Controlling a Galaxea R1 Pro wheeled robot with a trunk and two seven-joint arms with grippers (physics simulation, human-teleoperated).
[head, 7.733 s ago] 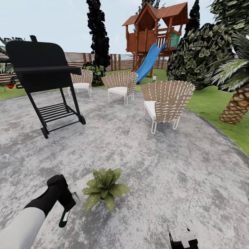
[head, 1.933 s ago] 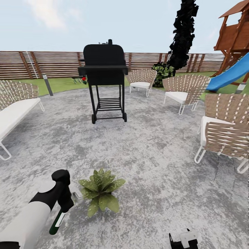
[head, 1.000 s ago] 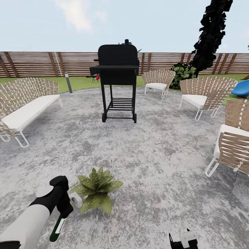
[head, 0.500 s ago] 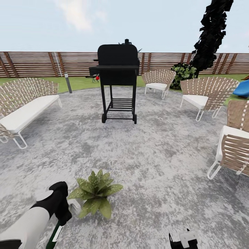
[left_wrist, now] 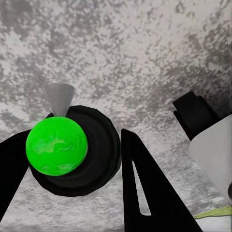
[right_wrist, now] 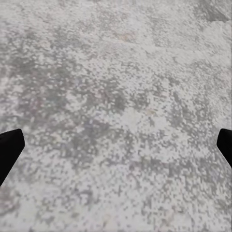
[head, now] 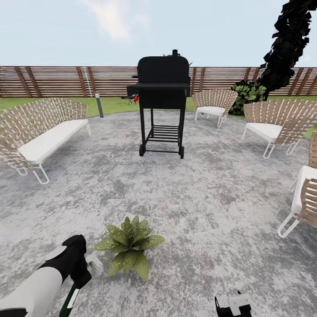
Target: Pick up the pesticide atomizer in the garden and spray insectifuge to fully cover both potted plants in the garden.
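Note:
On the grey mottled patio (head: 211, 207) of the garden stands one potted plant (head: 130, 246), a low rosette of speckled green leaves. Just beside it, at the head view's lower left, my left gripper (head: 80, 269) is shut on the pesticide atomizer (head: 69, 301). Its dark-green body hangs down and its white trigger head (head: 94, 264) points toward the leaves. The left wrist view looks along the bottle (left_wrist: 56, 145) end on, between the black fingers (left_wrist: 142, 188). My right gripper (head: 233, 306) is low at the bottom edge, open over bare patio (right_wrist: 116, 96).
A black grill (head: 163, 101) stands ahead in the middle of the patio. A wicker bench (head: 44, 134) is on the left. Wicker chairs (head: 215, 103) (head: 275, 121) (head: 308, 193) ring the right side. A slatted wooden fence (head: 66, 81) and lawn lie behind.
The whole head view has swung left, so the grill, chairs and plant sit further right in the picture. The left arm still holds the atomizer beside the plant, slightly lower.

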